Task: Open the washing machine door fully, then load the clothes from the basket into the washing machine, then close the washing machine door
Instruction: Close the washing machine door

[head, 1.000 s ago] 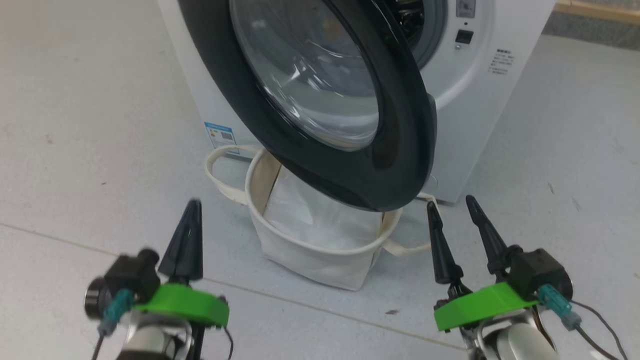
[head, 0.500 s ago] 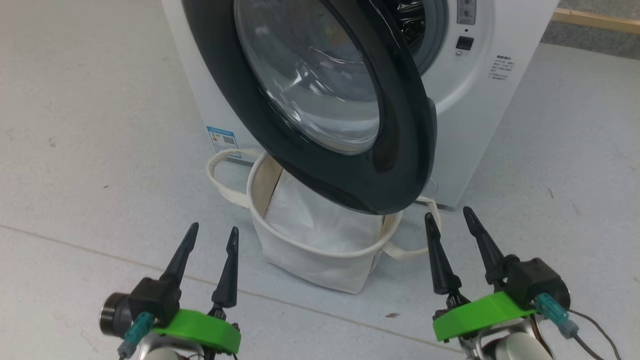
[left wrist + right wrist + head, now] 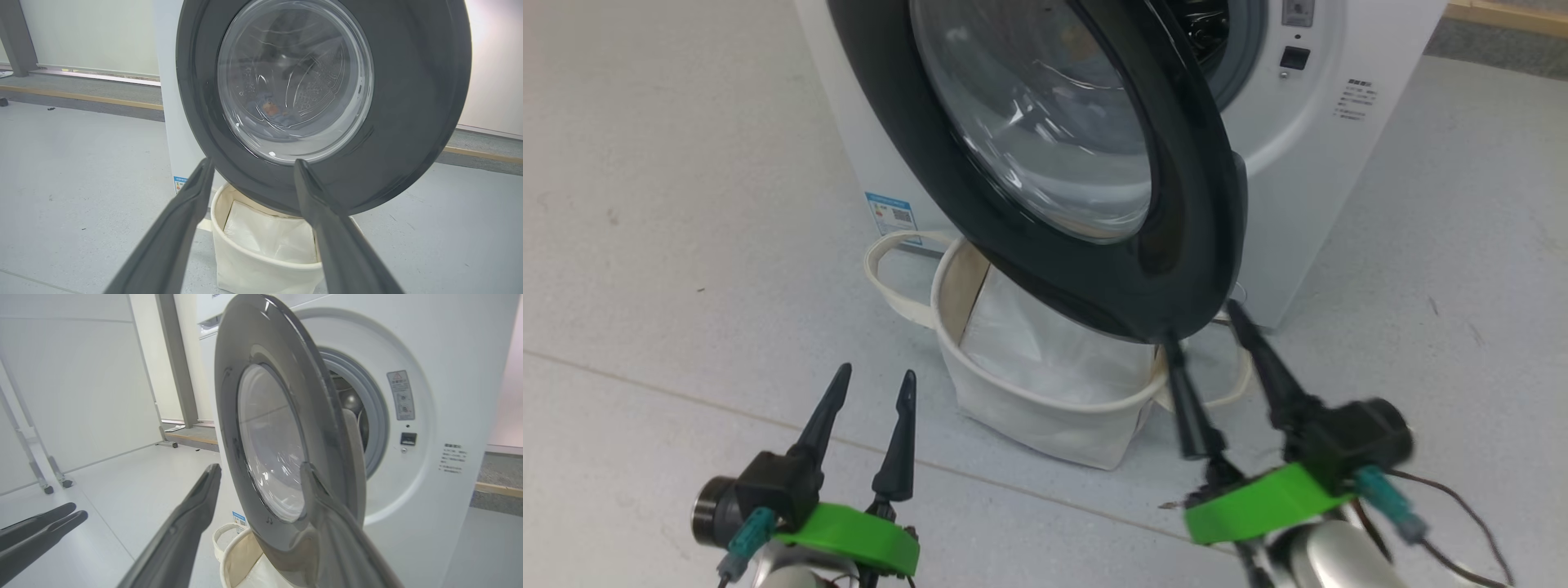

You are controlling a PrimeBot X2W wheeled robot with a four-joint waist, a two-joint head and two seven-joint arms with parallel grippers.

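Washing machine door [image 3: 1054, 163], round, glossy black rim, clear glass centre, is hanging partly open above the cream-white canvas basket [image 3: 1045, 429]. We are holding the right gripper [image 3: 1201, 321] at its lower edge, the left gripper [image 3: 875, 371] beside the basket, all fingers spread.

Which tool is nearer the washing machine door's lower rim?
Right. The right tool has its tips at the bottom edge of the washing machine door; the left tool sits apart, lower-left, beside the basket.
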